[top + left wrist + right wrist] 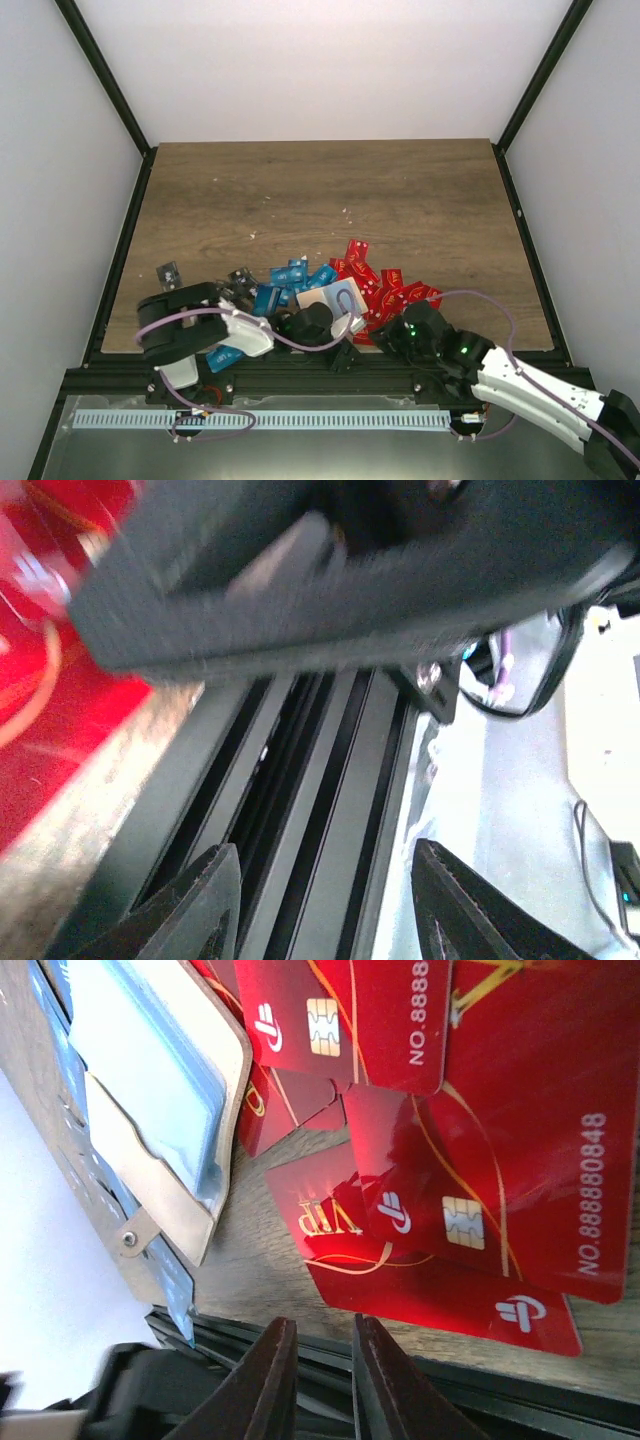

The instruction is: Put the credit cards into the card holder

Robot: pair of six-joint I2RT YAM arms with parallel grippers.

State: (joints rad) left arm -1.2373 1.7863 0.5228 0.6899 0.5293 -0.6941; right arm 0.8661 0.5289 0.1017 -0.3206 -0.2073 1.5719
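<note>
Several credit cards lie heaped near the table's front edge: blue ones [290,278], red ones [388,285] and black ones [168,271]. The pale beige card holder [335,297] lies among them, with blue cards [150,1075] sticking out of it in the right wrist view [160,1175]. Red cards [470,1150] fill that view. My left gripper [352,332] hovers over the front rail, its jaws half open and empty [322,848]. My right gripper [385,338] is beside it at the rail, slightly open and empty [322,1325], just short of the red cards.
The black front rail [300,378] runs under both grippers. Black side rails [120,240] border the wooden table [330,190]. Purple cables [300,345] loop by the left wrist. The two grippers are very close together.
</note>
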